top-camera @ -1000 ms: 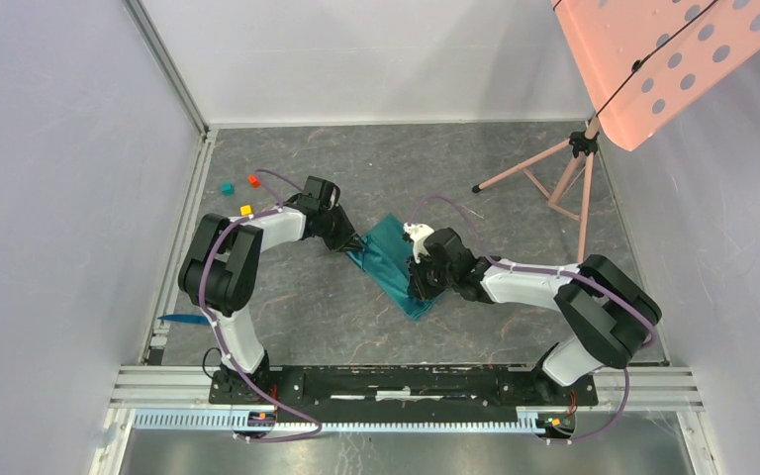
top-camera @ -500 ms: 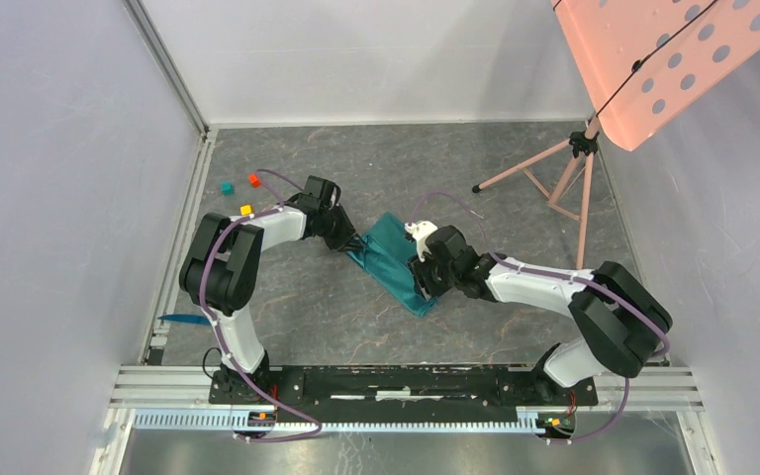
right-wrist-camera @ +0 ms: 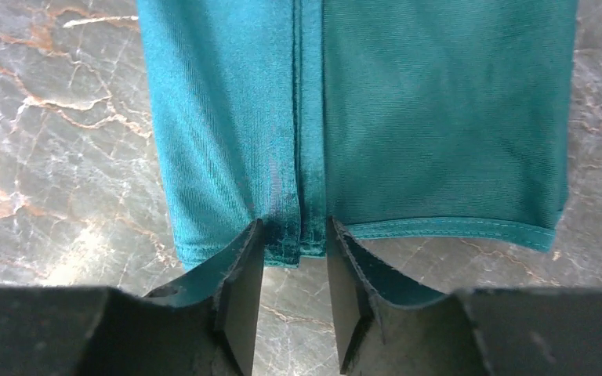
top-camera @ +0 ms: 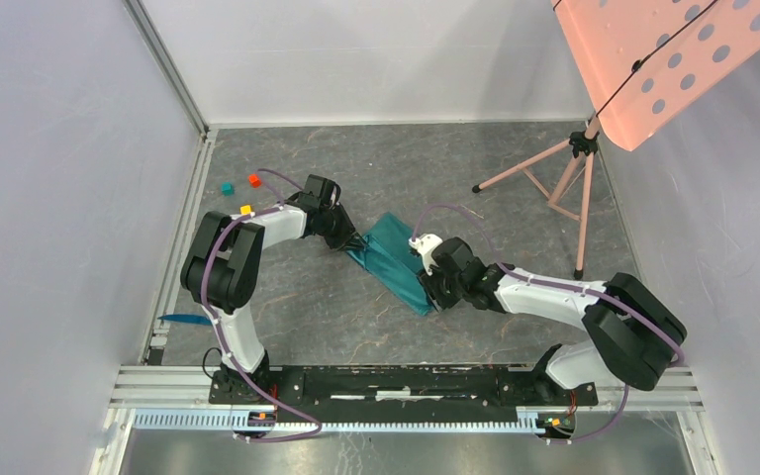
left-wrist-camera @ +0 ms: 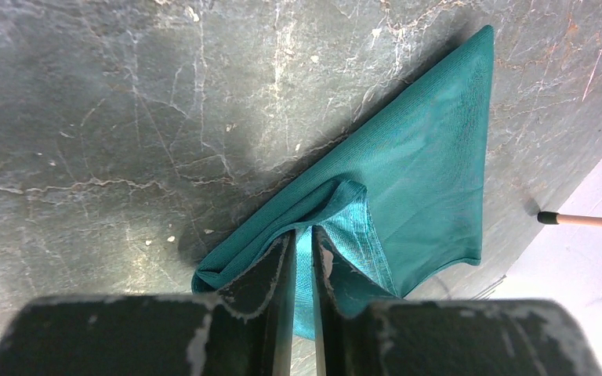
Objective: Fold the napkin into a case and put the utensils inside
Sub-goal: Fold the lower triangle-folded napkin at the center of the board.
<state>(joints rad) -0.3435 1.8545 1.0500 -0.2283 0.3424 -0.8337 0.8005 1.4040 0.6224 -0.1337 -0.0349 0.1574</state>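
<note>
The napkin (top-camera: 388, 255) lies folded near the middle of the grey marbled bench (top-camera: 376, 158), a long teal shape set on a slant between the two arms. Both hands are at it, one at each end.

The left hand (top-camera: 352, 240) meets the napkin's left corner. In its wrist view the left hand (left-wrist-camera: 304, 244) is narrow, its two fingers (left-wrist-camera: 270, 270) almost together, with a raised ridge of the napkin (left-wrist-camera: 431, 157) pinched between them. The cloth bunches up at the tips and spreads flat beyond into a pointed flap on the bench.

The right hand (top-camera: 429, 288) is low over the napkin's near end. Its wrist view shows the right hand (right-wrist-camera: 294, 252) with a narrow gap. The fingers (right-wrist-camera: 239, 274) sit either side of a lengthwise fold line that runs up the napkin (right-wrist-camera: 439, 117). The hemmed near edge lies right at the tips. I cannot tell whether the tips are squeezing the cloth or only straddling it.

A slim blue utensil (top-camera: 183, 319) lies at the bench's left edge, well apart from the napkin. Three small cubes, teal (top-camera: 227, 187), red (top-camera: 253, 180) and yellow (top-camera: 245, 210), sit beyond the left arm. A pink tripod (top-camera: 554, 178) stands at the far right.
</note>
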